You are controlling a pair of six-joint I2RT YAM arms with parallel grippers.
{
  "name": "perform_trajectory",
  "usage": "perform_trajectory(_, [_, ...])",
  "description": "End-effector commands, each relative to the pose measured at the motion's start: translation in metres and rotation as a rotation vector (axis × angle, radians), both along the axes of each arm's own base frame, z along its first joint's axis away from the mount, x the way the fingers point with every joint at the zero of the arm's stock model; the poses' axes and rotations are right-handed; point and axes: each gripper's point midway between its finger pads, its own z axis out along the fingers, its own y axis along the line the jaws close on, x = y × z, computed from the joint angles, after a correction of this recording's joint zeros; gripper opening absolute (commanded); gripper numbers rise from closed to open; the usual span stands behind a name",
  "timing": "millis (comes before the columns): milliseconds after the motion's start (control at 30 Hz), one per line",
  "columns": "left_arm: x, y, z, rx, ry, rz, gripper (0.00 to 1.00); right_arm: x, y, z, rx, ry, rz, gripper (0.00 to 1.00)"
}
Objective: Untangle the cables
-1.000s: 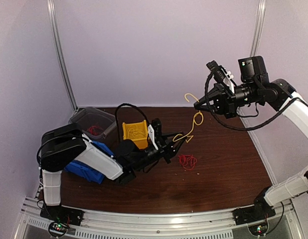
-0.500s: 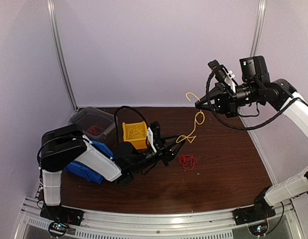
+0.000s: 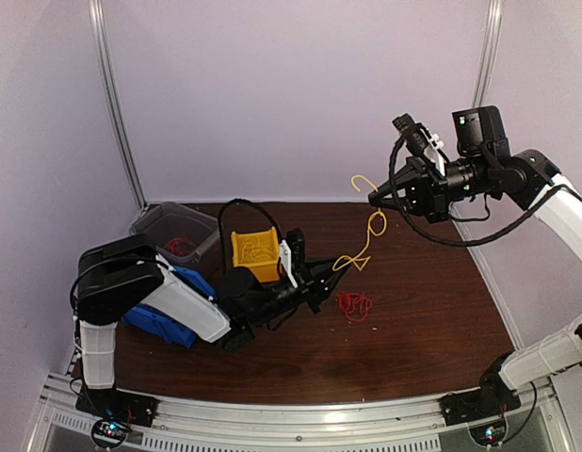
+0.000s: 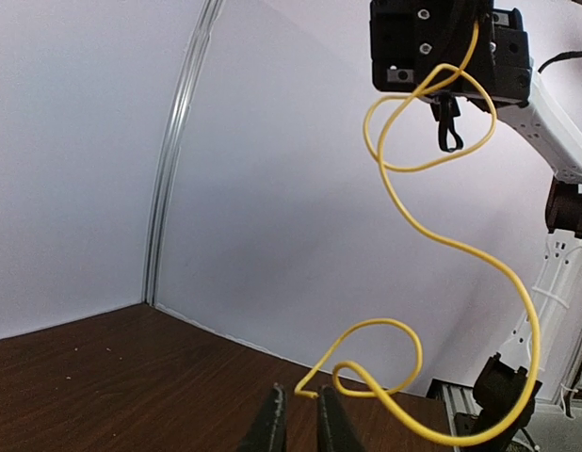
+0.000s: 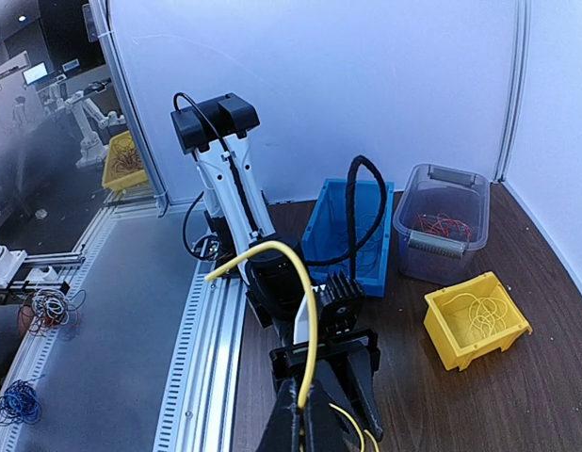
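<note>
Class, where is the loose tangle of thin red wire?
Top view: the red tangle lies centrally, just right of the left end effector, below the yellow cable.

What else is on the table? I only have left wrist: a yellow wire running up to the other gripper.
Observer: A red cable bundle lies loose on the table, just right of the left gripper and apart from the lifted yellow cable.
Operator: Any bin in there for yellow?
Observer: Yes, a yellow bin sits just left of the left gripper in the top view, with coiled yellow wire already inside.
</note>
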Motion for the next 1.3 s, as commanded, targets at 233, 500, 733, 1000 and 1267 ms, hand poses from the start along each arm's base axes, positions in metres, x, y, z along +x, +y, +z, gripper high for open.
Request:
perform_trajectory(233, [0.005, 0.0, 0.023, -0.041, -0.028, 0.026, 0.0, -0.004, -0.003, 0.007, 0.021, -0.016, 0.002, 0.0])
perform_trajectory(500, [0.021, 0.014, -0.025, 0.049, 0.158, 0.109, 0.0, 0.026, -0.022, 0.051, 0.073, -0.11, -0.121, 0.0])
perform_trajectory(733, [0.011, 0.03, -0.069, 0.235, 0.316, 0.091, 0.0, 0.077, -0.058, 0.105, 0.146, -0.244, -0.384, 0.0])
perform_trajectory(1000, [0.006, 0.1, -0.073, 0.337, 0.411, 0.26, 0.0, 0.127, -0.115, 0.113, 0.164, -0.263, -0.639, 0.0])
perform_trajectory(1267, [0.005, 0.188, -0.038, 0.412, 0.393, 0.508, 0.0, 0.157, -0.186, 0.087, 0.221, -0.173, -0.847, 0.0])
